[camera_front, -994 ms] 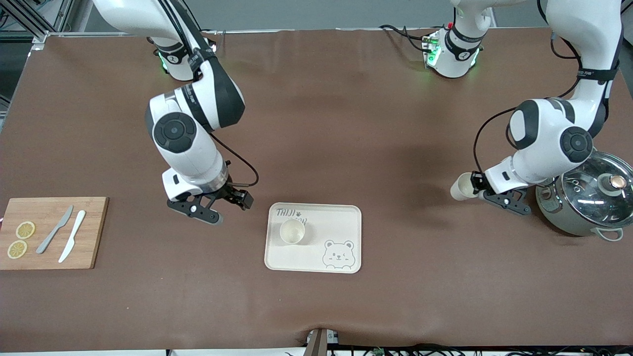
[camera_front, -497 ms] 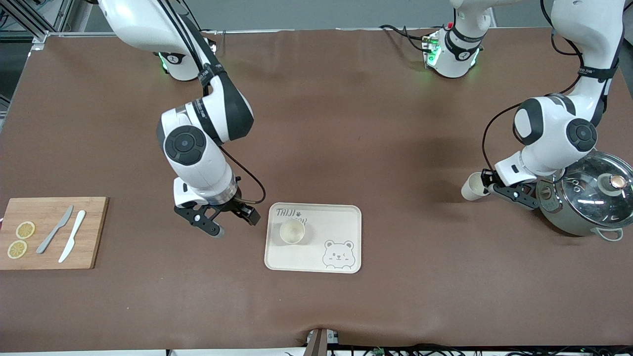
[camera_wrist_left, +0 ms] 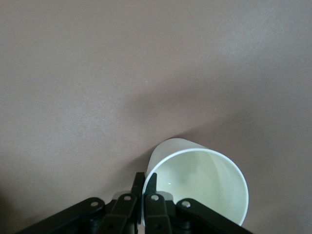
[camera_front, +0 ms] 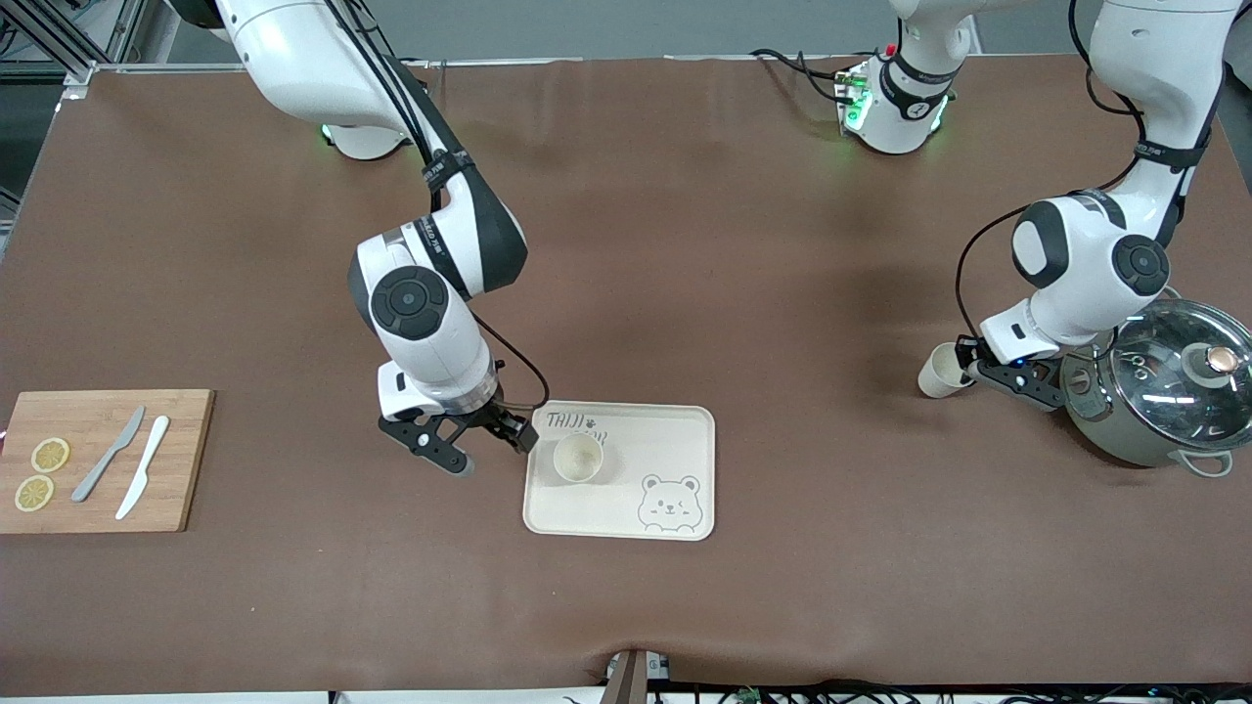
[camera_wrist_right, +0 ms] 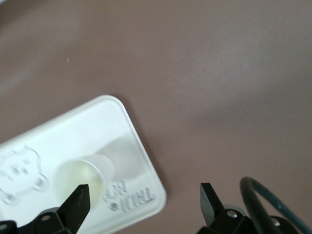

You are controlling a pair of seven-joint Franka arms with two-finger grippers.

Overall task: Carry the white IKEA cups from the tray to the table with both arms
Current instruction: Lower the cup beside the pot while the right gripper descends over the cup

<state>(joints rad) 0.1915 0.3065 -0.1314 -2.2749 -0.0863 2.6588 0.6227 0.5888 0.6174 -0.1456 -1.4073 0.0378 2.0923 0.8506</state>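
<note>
The left gripper (camera_front: pixel 970 371), at the right of the frame, was clamped on the rim of a small cream-white handleless tumbler (camera_front: pixel 941 371), tilted above the brown table (camera_front: pixel 685 244) beside the grey-green pot with glass lid (camera_front: pixel 1169 391). The right gripper (camera_front: pixel 494 452), at centre frame, had its fingers (camera_wrist_right: pixel 210 201) spread wide and empty over the cream bear-printed tray's (camera_front: pixel 685 440) edge. The second tumbler (camera_front: pixel 577 458) stood upright on that tray
</note>
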